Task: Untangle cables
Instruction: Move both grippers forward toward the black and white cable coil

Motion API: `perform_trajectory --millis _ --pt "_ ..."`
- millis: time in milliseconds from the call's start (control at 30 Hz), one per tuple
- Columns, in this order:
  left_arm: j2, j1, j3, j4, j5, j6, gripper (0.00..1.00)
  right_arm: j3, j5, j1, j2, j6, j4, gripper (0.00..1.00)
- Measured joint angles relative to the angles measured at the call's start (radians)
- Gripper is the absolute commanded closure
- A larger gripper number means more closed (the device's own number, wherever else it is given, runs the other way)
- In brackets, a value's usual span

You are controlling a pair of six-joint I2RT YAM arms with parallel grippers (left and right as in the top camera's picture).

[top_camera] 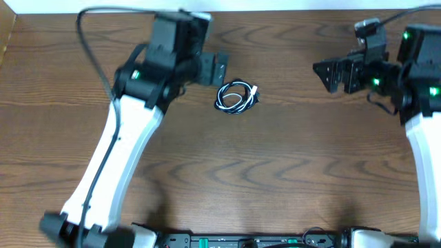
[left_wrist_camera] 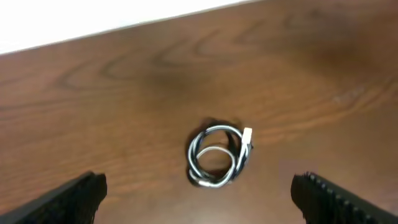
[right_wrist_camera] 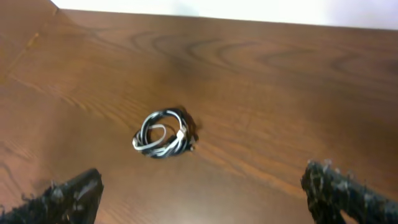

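As the two fingers of the left gripper (left_wrist_camera: 199, 198) are seen at opposite bottom corners of its wrist view, with the coil of cables on the wood seen between them, its jaws are judged to be spread wide and nothing is held. From overhead, this gripper (top_camera: 220, 67) is found over the far part of the table (top_camera: 289, 172), left of the middle, with its tips turned to the right. The cables (top_camera: 236, 96) are laid just to the right of it and slightly nearer, close to the tips but not touched by them. The right gripper (right_wrist_camera: 202, 190) is likewise shown wide and empty, its fingers being set far apart at the bottom corners of its own wrist view. From overhead that gripper (top_camera: 324, 76) is seen at the far right, turned to the left and well apart from the cables. The cables (left_wrist_camera: 217, 155) are wound together into one small coil that is laid flat on the wood. In it a white cord (left_wrist_camera: 196, 149) and a black cord (left_wrist_camera: 241, 155) are looped over each other. A small white plug (left_wrist_camera: 247, 135) is seen at the coil's right edge in the left wrist view. The same coil (right_wrist_camera: 163, 142) is caught left of the middle in the right wrist view. A thick black wire (top_camera: 86, 38) is curved past the left arm (top_camera: 117, 158) at the far left, and the right arm (top_camera: 422, 145) is seen at the right edge.
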State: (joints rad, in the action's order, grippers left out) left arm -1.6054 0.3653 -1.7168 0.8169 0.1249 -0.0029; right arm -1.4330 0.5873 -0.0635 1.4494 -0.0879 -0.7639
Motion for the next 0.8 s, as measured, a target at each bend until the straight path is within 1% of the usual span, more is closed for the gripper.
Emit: perform_trajectory --millis 67,100,300,500,667,767,800 --pt "-0.047 0.009 -0.047 0.011 0.001 0.0 0.0 -0.014 0.013 0.0 0.035 0.0 0.007 0.01" --pt "-0.063 0.011 -0.056 0.014 0.003 0.0 0.02 -0.014 0.016 0.0 0.047 0.0 0.012 0.01" --pt "-0.135 0.011 -0.061 0.049 0.036 0.0 0.02 -0.014 0.03 0.0 0.095 0.012 -0.006 0.01" --pt "-0.141 0.011 -0.06 0.056 0.105 -0.001 0.02 -0.015 0.039 0.0 0.098 0.026 -0.01 0.01" --pt "-0.148 0.005 -0.061 0.053 0.121 0.0 0.02 -0.015 0.038 0.002 0.098 0.025 -0.01 0.01" --pt "-0.193 -0.009 -0.061 0.051 0.139 0.0 0.02 -0.015 0.025 0.01 0.098 0.025 -0.01 0.01" --pt "-0.211 -0.01 -0.061 0.047 0.14 0.0 0.0 -0.015 0.021 0.013 0.098 0.025 -0.01 0.01"
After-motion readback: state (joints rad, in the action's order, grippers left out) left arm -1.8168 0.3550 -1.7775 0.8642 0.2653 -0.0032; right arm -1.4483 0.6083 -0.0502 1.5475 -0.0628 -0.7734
